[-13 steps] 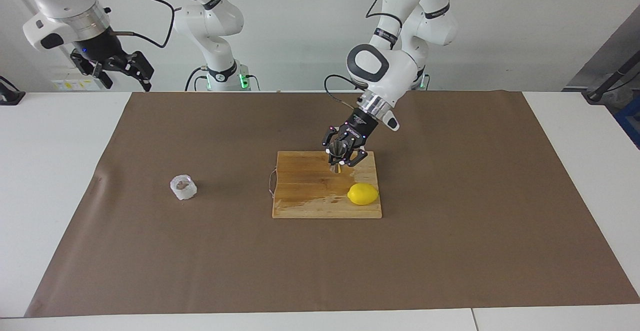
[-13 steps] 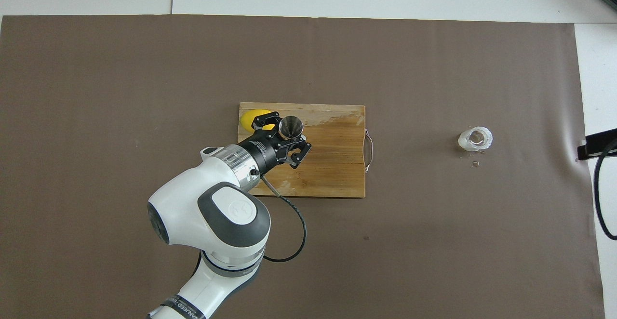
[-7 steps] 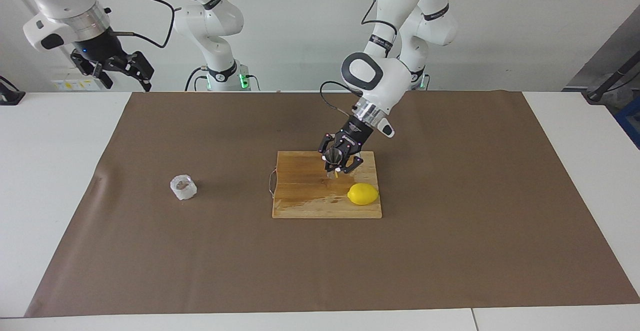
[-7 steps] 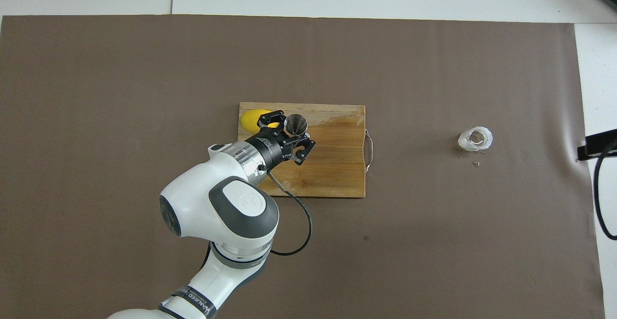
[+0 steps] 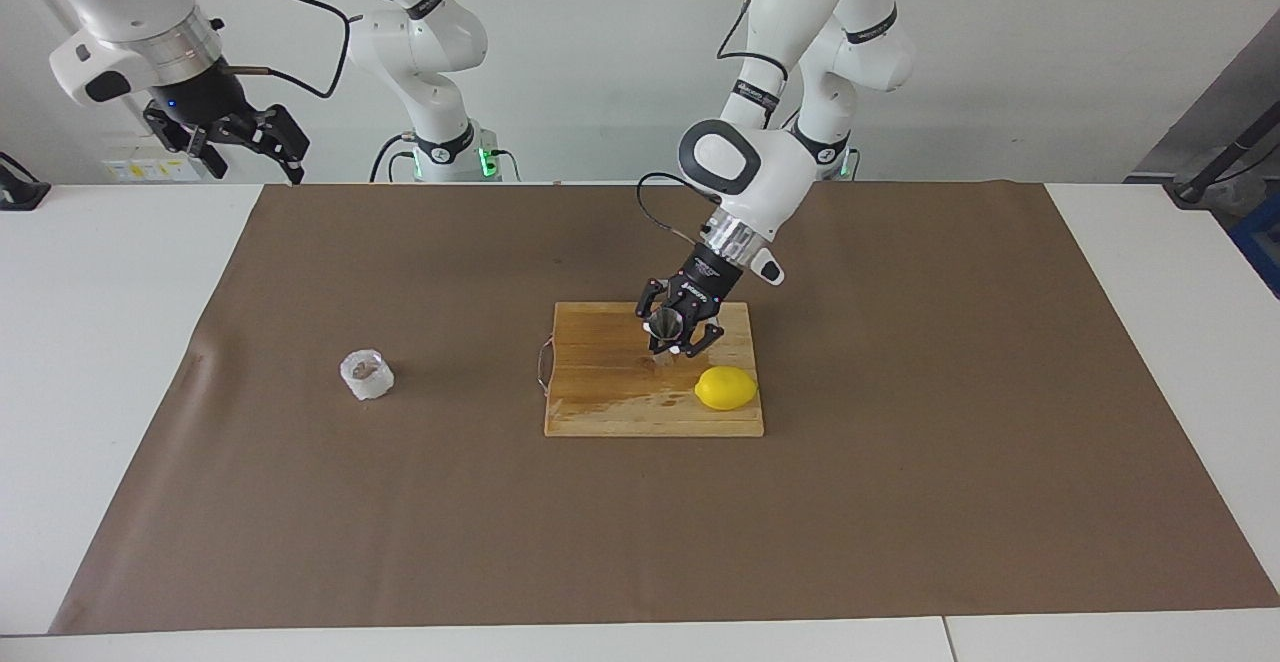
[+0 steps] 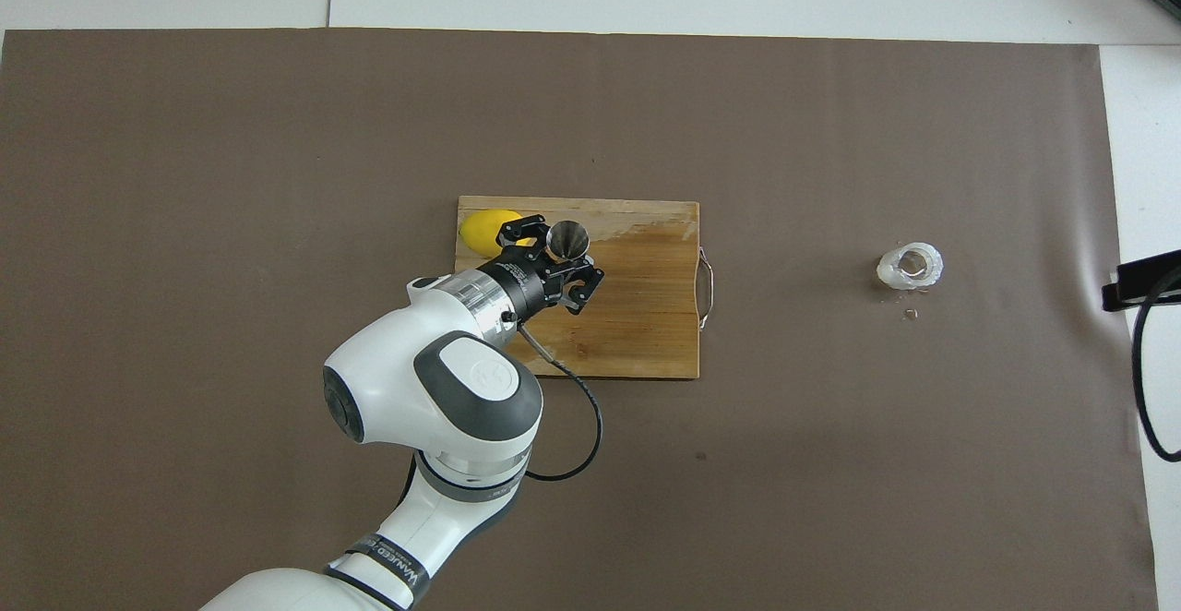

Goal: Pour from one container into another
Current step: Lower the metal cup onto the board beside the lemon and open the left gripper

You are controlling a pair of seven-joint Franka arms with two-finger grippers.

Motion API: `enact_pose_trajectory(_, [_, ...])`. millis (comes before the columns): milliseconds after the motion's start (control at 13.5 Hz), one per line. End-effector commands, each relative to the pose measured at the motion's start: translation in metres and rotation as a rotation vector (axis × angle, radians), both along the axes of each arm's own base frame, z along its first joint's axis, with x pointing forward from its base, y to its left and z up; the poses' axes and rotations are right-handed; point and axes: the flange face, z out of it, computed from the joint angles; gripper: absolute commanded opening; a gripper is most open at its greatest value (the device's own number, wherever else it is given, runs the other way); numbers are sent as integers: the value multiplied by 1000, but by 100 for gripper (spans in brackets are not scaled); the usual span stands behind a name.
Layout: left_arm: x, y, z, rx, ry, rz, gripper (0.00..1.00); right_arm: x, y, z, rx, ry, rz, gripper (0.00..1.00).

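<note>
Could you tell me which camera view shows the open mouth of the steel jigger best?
The overhead view: the jigger, held by the left gripper over the cutting board, shows its round rim and hollow cone from above. The facing view shows the jigger from the side, half hidden by the gripper's links.

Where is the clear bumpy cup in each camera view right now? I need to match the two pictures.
Facing view: the clear cup stands on the brown paper toward the right arm's end, left of centre in the picture.
Overhead view: the clear cup sits near the picture's right edge.
Shared landmark: the cutting board; its wire handle points toward the cup in both.
</note>
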Motion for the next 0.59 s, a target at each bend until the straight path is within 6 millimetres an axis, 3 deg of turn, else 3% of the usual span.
enact_pose_trajectory(0, [6,-5,-5,1,1,35,0,-9,-4,0,-10,-14,-6,100])
enact_pose_trajectory(519, [16,-8,-20,14,9,42,0,-10,-4,-3,-10,-8,-5,100])
